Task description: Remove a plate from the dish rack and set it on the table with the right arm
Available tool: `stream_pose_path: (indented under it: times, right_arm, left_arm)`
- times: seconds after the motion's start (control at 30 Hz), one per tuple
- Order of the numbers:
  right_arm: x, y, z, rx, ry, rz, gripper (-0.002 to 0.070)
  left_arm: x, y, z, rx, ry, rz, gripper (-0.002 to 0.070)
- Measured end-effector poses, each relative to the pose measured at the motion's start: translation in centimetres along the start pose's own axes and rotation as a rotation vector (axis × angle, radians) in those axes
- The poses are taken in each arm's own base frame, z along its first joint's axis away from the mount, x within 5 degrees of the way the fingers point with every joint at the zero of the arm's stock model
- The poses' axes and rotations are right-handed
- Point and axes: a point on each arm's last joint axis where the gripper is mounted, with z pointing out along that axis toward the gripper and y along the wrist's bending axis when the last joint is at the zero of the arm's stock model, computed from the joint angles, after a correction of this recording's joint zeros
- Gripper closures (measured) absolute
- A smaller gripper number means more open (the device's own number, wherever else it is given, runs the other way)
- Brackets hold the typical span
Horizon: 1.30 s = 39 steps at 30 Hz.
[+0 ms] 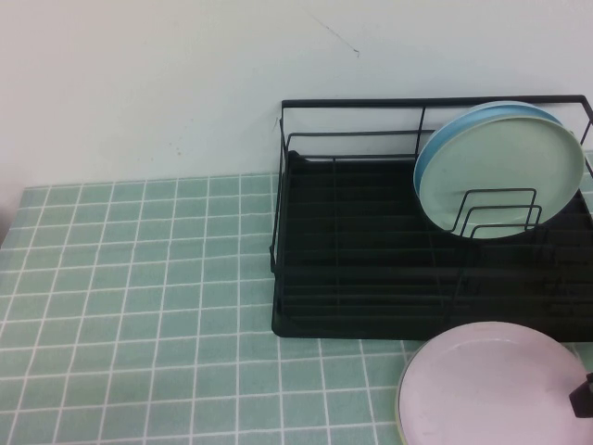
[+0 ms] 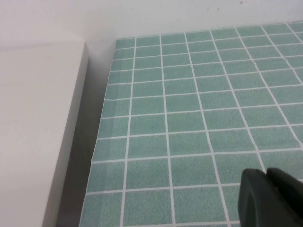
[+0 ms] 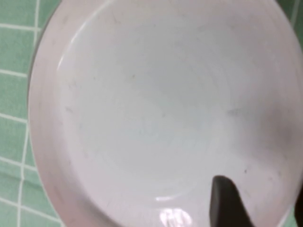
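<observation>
The pale pink plate [image 1: 486,385] lies on the tiled table [image 1: 139,306] at the front right, in front of the black dish rack [image 1: 306,278]. In the right wrist view the plate [image 3: 156,109] fills most of the picture. My right gripper [image 3: 263,208] is open, one finger over the plate's inside and the other beyond its rim, with table showing between. A black bit of it shows at the high view's right edge [image 1: 584,397]. My left gripper [image 2: 267,198] is shut and empty, well above the table near its left edge.
A pale green plate [image 1: 505,167] stands upright in the rack's wire dividers, with a light blue plate [image 1: 434,153] right behind it. A white wall runs behind the table. A white block [image 2: 38,132] stands beside the table's left edge.
</observation>
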Motion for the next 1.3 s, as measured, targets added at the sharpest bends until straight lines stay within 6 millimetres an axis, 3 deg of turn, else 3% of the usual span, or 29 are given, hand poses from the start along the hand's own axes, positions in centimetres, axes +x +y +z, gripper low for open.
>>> stream_pose_path:
  times: [0.27,0.33,0.43,0.6,0.8,1.0,1.13,1.3]
  right_arm:
    - [-0.6,0.0,-2.0,0.055,0.124,-0.011,0.0379]
    - [-0.4,0.3,-2.8,0.068,0.115,-0.019,0.0438]
    - [0.3,1.2,-4.8,0.077,0.072,-0.03,0.059]
    - [2.7,3.1,-8.7,0.103,-0.031,-0.062,0.0664]
    - [7.1,5.1,-12.9,0.173,-0.194,-0.154,0.0675]
    - [10.1,5.9,-15.5,0.308,-0.403,-0.286,0.0678]
    - [11.1,5.4,-15.6,0.412,-0.557,-0.32,0.0678]
    - [12.3,3.7,-12.8,0.501,-0.725,-0.301,0.0678]
  left_arm:
    - [0.0,0.0,0.0,0.0,0.0,-0.002,0.0678]
    - [0.0,0.0,0.0,0.0,0.0,-0.002,0.0678]
    - [0.0,0.0,0.0,0.0,0.0,-0.002,0.0678]
    - [0.0,0.0,0.0,0.0,0.0,-0.002,0.0678]
    - [0.0,0.0,0.0,0.0,0.0,-0.002,0.0678]
    - [0.0,0.0,0.0,0.0,0.0,-0.002,0.0678]
    - [0.0,0.0,0.0,0.0,0.0,-0.002,0.0678]
    - [0.0,0.0,0.0,0.0,0.0,0.0,0.0678]
